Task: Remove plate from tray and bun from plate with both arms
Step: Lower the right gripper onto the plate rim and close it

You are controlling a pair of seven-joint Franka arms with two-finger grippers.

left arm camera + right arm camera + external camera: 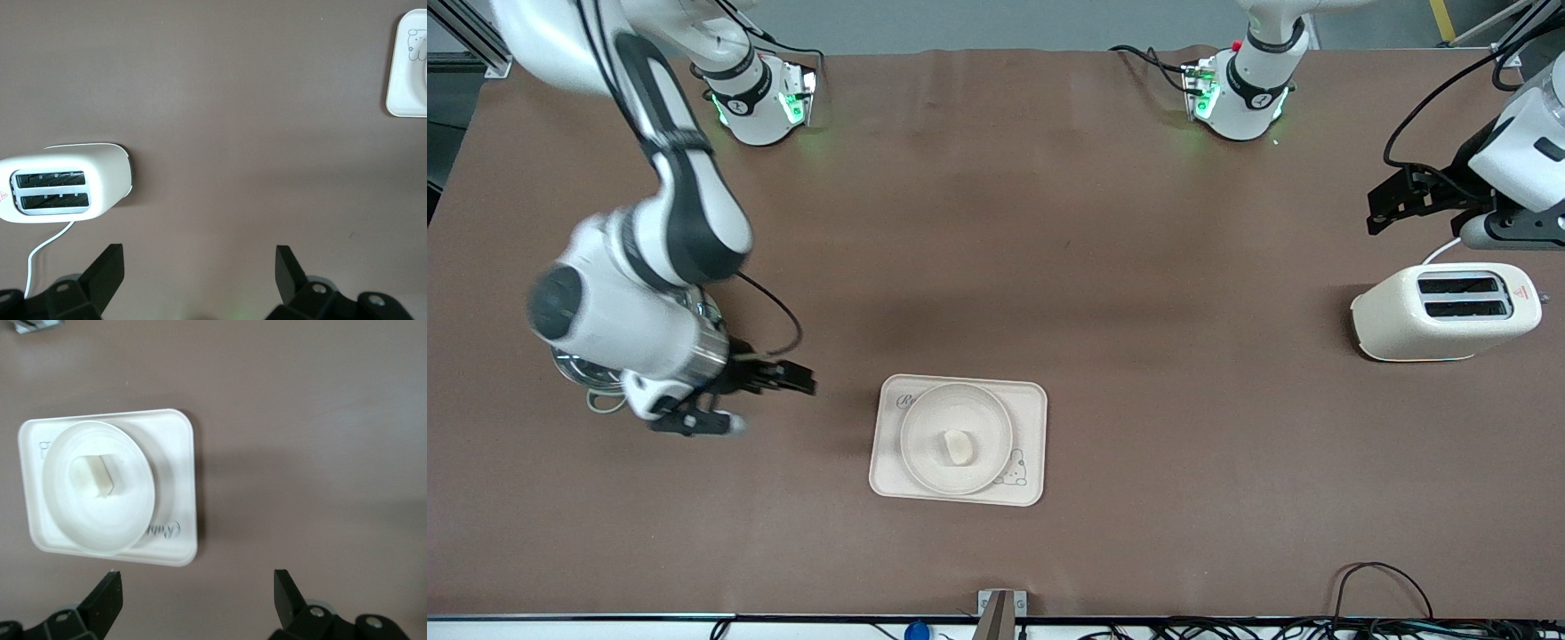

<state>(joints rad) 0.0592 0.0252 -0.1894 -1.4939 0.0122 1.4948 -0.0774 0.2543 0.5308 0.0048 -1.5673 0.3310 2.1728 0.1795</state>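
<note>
The round cream plate (925,462) lies on the rectangular cream tray (1027,444) in the middle of the table, near the front camera. The small pale bun (958,445) lies in the plate's middle. My right gripper (772,404) is open and empty, over bare table beside the tray toward the right arm's end. In the right wrist view its gripper (198,587) is apart from the tray (177,453), the plate (130,507) and the bun (93,477). My left gripper (1375,212) is open and empty, over the table beside the toaster; the left wrist view shows it (200,260) over bare table.
A cream two-slot toaster (1445,311) with a white cord stands at the left arm's end, also seen in the left wrist view (63,187). A shiny metal object (587,373) lies partly hidden under the right arm. Cables run along the table's front edge.
</note>
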